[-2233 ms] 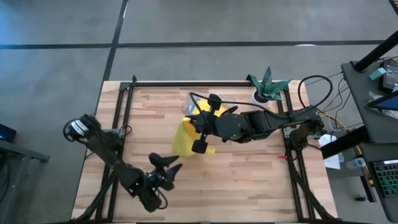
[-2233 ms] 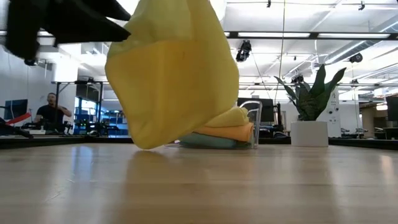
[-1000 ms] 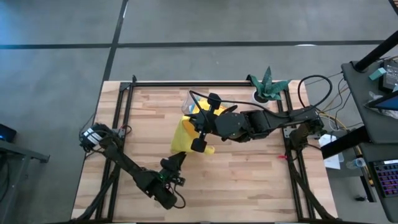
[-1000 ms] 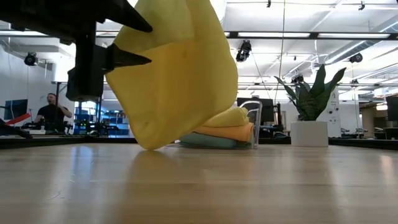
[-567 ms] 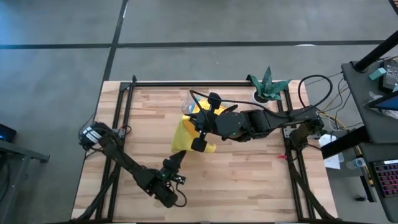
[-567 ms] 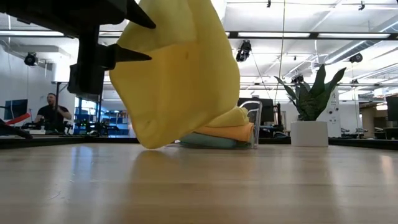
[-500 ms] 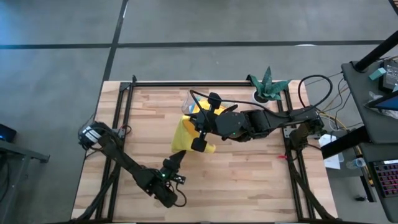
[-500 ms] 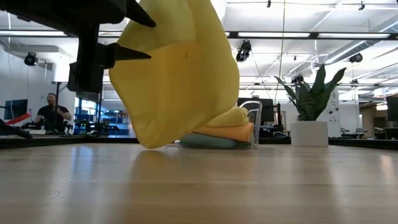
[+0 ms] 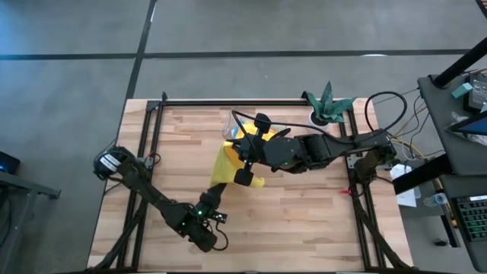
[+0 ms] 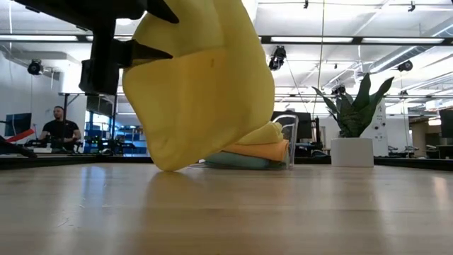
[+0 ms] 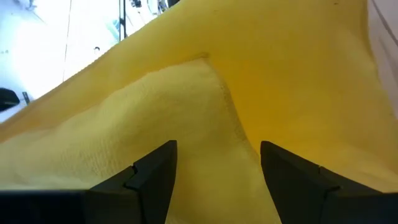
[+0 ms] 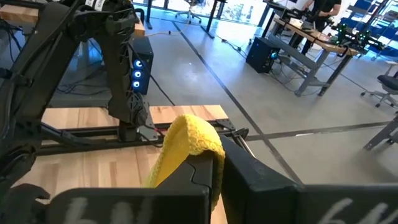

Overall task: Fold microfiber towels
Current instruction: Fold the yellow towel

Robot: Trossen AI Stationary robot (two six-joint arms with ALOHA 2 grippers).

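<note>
A large bright yellow towel [image 10: 202,85] hangs down through the upper middle of the frame, its lowest corner reaching the wooden table [image 10: 283,212]. Dark gripper fingers [image 10: 145,51] point at it from the upper left. Behind its lower right sits a stack of folded towels [image 10: 258,150]. A potted plant [image 10: 352,134] stands at right. A person [image 10: 59,128] sits far left.

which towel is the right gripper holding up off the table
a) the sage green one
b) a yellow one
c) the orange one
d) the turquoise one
b: the right gripper is shut on the yellow towel, which hangs from it above the table, while the orange towel lies in the stack behind.
</note>
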